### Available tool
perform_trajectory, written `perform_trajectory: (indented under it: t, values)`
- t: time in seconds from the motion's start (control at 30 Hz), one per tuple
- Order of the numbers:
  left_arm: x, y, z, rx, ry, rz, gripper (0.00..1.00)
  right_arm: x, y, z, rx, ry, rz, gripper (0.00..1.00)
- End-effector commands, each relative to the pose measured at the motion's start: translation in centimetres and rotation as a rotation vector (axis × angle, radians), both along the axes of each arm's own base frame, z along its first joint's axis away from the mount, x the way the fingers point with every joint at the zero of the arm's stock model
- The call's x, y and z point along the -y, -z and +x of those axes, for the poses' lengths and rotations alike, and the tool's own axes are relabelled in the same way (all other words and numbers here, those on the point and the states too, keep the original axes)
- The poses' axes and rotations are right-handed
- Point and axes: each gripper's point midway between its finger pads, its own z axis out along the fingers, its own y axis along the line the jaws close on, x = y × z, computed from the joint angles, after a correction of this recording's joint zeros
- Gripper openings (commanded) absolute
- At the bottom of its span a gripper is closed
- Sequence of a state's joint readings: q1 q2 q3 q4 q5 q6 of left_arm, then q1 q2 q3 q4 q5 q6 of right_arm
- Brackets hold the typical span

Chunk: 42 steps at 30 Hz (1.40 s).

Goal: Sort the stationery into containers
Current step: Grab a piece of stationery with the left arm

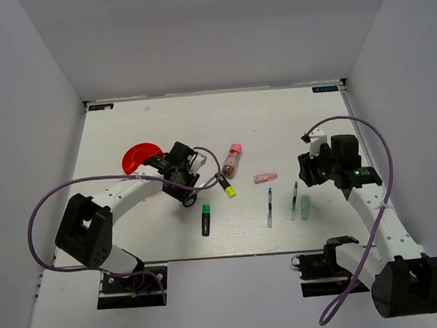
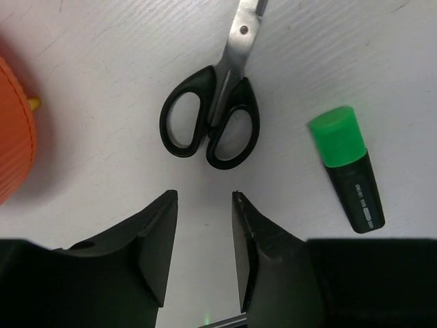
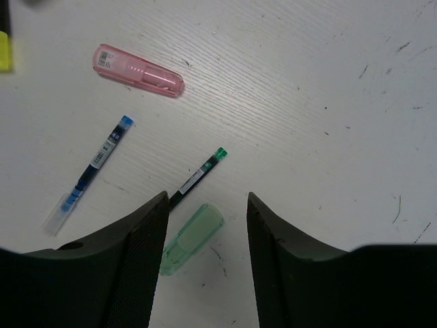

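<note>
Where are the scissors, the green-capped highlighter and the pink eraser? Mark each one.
scissors [image 2: 225,85], left wrist view, where the black handles meet the blades.
green-capped highlighter [image 2: 355,190], left wrist view, on its black barrel.
pink eraser [image 3: 138,70], right wrist view, middle of its body.

Holds left end effector [image 2: 203,197] parted and empty, pointing down; holds right end effector [image 3: 207,199] parted wider, likewise empty.

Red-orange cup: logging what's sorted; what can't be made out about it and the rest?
Round red-orange plastic cup: top view, left arm covers part, contents too small; left wrist view crops it.
Black-handled scissors: left wrist view's top edge cuts blades.
Yellow highlighter cap: right wrist view's edge crops it.
</note>
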State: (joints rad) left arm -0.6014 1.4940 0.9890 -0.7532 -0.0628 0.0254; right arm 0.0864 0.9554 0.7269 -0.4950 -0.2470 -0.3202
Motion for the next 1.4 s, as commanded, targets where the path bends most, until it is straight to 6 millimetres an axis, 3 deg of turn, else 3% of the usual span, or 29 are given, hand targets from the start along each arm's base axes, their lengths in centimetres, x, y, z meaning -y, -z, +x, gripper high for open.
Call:
perform_trajectory:
  t: [0.0, 0.13, 0.5, 0.77, 1.37]
  values:
    - [-0.2, -0.6, 1.4, 0.035, -0.043, -0.009, 0.49, -0.4, -0.8, 0.3, 0.031, -0.007, 0.024, 0.53]
    - [-0.4, -0.3, 2.3, 0.028, -0.071, -0.019, 0.49, -0.6, -0.7, 0.2, 0.025, -0.015, 0.024, 0.53]
    - [-0.3, 0.5, 3.8, 0.014, -0.150, -0.080, 0.36, -0.6, -0.5, 0.2, 0.021, -0.020, 0.028, 0.53]
    - [0.2, 1.5, 4.1, -0.006, -0.148, -0.080, 0.35, -0.7, -0.5, 0.2, 0.022, -0.025, 0.026, 0.53]
    - [-0.7, 3.1, 4.8, -0.030, -0.166, -0.033, 0.31, -0.8, -0.6, 0.1, 0.023, -0.028, 0.025, 0.53]
